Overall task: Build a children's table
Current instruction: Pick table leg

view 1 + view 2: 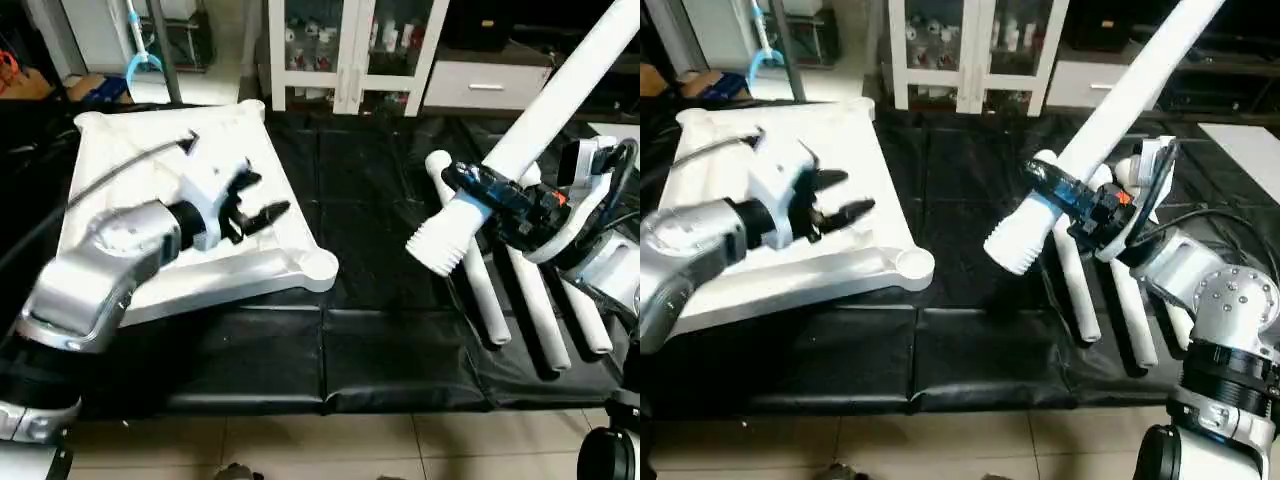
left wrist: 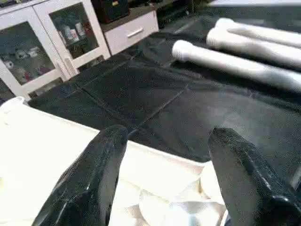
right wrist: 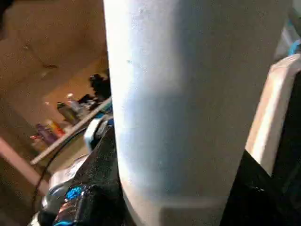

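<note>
The white tabletop (image 1: 150, 160) lies underside up on the black mat at the left, its near right corner socket (image 1: 318, 265) facing the middle. My left gripper (image 1: 262, 198) hovers open over the tabletop's right part, nothing between its fingers (image 2: 89, 183). My right gripper (image 1: 480, 190) is shut on a long white tube leg (image 1: 560, 100) held slanting in the air, its ribbed flared end (image 1: 435, 240) pointing down-left, short of the socket. Three more legs (image 1: 530, 300) lie side by side on the mat under the right arm.
A white glass-door cabinet (image 1: 350, 50) and a low drawer unit (image 1: 485, 85) stand behind the mat. Black mat (image 1: 370, 230) stretches bare between tabletop and legs. Tiled floor (image 1: 330, 445) runs along the near edge. A cable (image 1: 130, 160) trails over the tabletop.
</note>
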Tool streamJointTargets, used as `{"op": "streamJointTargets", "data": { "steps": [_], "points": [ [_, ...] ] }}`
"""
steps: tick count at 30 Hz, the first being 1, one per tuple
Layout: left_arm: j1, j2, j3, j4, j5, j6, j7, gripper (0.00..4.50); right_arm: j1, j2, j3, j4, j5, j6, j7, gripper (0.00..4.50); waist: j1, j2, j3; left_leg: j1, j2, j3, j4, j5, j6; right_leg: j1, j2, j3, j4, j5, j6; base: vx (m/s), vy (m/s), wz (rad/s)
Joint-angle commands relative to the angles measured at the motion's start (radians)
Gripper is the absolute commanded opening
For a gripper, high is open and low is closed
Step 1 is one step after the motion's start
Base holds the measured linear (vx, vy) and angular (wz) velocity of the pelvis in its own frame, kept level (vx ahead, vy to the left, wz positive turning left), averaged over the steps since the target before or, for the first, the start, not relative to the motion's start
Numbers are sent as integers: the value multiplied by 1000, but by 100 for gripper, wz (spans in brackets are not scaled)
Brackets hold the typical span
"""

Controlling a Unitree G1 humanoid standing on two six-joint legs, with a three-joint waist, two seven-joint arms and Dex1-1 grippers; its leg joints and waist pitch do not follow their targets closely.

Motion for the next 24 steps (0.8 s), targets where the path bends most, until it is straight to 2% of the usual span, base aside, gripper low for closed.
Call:
{"op": "streamJointTargets", "data": {
  "steps": [1,2,3,4,5,6,7,9,13,15,17,18,20,24],
  "points": [
    [14,-5,-58,34,64,-79,-28,316,-33,-7,22,-6,-74,-72,-57,184,0,-6,-75,26,30,-7,-79,-181,-71,33,-67,35,-80,-310,-145,0,0,0],
    [24,-9,-85,65,87,-129,-61,316,-41,-2,58,5,-143,-130,-95,184,-3,-15,-75,24,29,-5,-79,-178,-71,32,-66,35,-81,-306,-141,0,0,0],
    [31,-13,-101,85,99,-161,-84,316,-46,2,83,12,-189,-170,-119,184,0,-13,-74,22,28,-7,-79,-172,-70,31,-69,35,-83,-315,-137,0,0,0],
    [33,-20,-112,110,109,-182,-91,316,-50,8,104,22,-228,-205,-139,184,-3,-11,-73,26,27,-4,-79,-183,-82,26,-67,35,-84,-333,-132,0,0,0],
    [34,-35,-136,170,136,-235,-112,316,-57,21,155,44,-319,-292,-184,184,-2,-10,-75,25,28,-6,-79,-183,-83,27,-71,35,-85,-332,-131,0,0,0],
    [34,-41,-148,200,152,-264,-123,316,-62,34,168,55,-348,-321,-210,184,-8,-12,-74,22,25,-5,-80,-195,-93,26,-69,35,-84,-343,-124,0,0,0],
    [32,-49,-161,235,167,-292,-128,316,-67,54,168,60,-358,-339,-233,184,-8,-8,-77,25,26,-6,-80,-202,-92,26,-70,37,-83,-331,-125,0,0,0],
    [31,-49,-191,284,200,-340,-139,316,-70,86,151,60,-335,-338,-267,184,-11,-12,-78,24,27,-6,-82,-194,-82,29,-66,38,-79,-280,-136,0,0,0],
    [32,-37,-224,348,249,-395,-152,316,-44,108,153,36,-306,-323,-276,184,-8,-5,-82,26,29,-3,-80,-140,-55,34,-63,39,-66,-153,-168,0,0,0],
    [31,-38,-224,372,261,-413,-157,316,-33,111,154,31,-300,-319,-272,184,-7,-6,-83,25,29,-2,-80,-123,-48,36,-62,39,-64,-115,-175,0,0,0],
    [19,-35,-240,423,301,-452,-154,316,-30,108,148,47,-308,-336,-271,184,-6,-6,-82,25,29,-2,-81,-131,-49,37,-63,39,-64,-121,-182,0,0,0],
    [8,-36,-247,465,325,-486,-168,316,-30,109,151,57,-326,-362,-270,184,-7,-2,-80,27,30,-2,-82,-150,-53,35,-64,39,-68,-143,-179,0,0,0],
    [4,-44,-239,483,320,-492,-178,316,-32,110,151,60,-334,-373,-272,184,-8,-4,-78,28,30,-3,-84,-183,-66,34,-68,41,-71,-192,-174,0,0,0],
    [-16,-52,-240,536,330,-525,-204,316,-31,111,154,42,-335,-378,-276,184,-8,-4,-76,32,32,-5,-86,-212,-71,31,-69,41,-76,-234,-173,0,0,0]
  ]
}}
